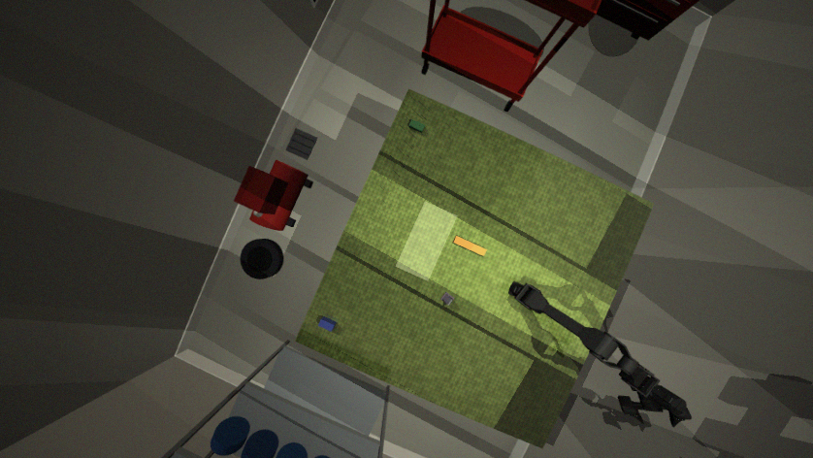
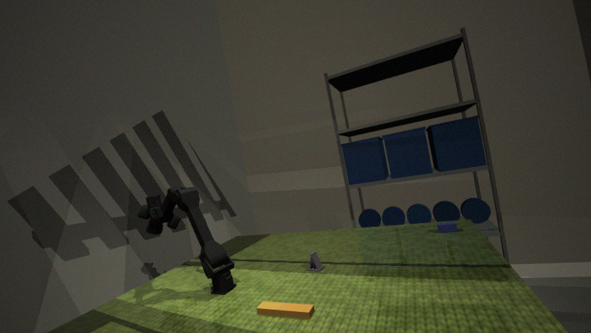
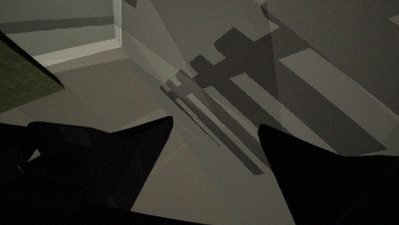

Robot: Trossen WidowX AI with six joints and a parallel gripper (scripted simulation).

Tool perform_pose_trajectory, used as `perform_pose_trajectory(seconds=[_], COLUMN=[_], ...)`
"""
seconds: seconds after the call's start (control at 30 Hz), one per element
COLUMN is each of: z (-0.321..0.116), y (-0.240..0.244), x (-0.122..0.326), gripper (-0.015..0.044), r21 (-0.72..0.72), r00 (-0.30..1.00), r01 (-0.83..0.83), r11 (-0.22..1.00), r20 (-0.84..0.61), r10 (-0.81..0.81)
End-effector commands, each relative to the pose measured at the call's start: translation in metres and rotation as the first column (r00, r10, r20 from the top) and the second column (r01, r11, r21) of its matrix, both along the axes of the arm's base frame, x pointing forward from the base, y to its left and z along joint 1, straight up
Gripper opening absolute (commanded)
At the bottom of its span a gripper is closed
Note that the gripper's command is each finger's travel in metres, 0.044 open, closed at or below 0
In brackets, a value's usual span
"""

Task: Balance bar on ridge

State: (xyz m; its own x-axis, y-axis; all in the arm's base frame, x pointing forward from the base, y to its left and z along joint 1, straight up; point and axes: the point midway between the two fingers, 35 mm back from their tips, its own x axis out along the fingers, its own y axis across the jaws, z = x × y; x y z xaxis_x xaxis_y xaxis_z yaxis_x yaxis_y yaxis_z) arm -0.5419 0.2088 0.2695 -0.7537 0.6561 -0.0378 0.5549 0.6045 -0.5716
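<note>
The orange bar (image 1: 470, 245) (image 2: 285, 310) lies flat on the green table top (image 1: 511, 187) (image 2: 393, 298). The small grey-purple ridge (image 1: 447, 298) (image 2: 314, 262) stands on the table apart from the bar, with nothing resting on it. My gripper (image 3: 215, 124) is open and empty in the wrist view, its two dark fingertips wide apart. It is held out past the table's edge, on the far side of the arm's base from the bar and the ridge. Neither the bar nor the ridge shows in the wrist view.
A blue block (image 1: 327, 323) (image 2: 446, 227) lies near one table corner, and a green block (image 1: 416, 124) near another. The arm's base (image 1: 517, 290) (image 2: 223, 284) stands on the table. A red cart (image 1: 480, 53) and a shelf rack (image 2: 407, 120) stand off the table.
</note>
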Motion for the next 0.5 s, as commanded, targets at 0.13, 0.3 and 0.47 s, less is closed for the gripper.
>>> perform_pose_trajectory(seconds=[0.13, 0.3, 0.47], z=[0.000, -0.002, -0.003], y=[0.013, 0.042, 0.070], x=[0.007, 0.025, 0.045], gripper=[0.0315, 0.0315, 0.0315], r21=[-0.018, -0.062, -0.107], r00=[1.000, 0.998, 0.995], r01=[0.017, 0.059, 0.103], r11=[1.000, 0.996, 0.989], r20=[0.001, 0.002, 0.003], r10=[-0.017, -0.059, -0.103])
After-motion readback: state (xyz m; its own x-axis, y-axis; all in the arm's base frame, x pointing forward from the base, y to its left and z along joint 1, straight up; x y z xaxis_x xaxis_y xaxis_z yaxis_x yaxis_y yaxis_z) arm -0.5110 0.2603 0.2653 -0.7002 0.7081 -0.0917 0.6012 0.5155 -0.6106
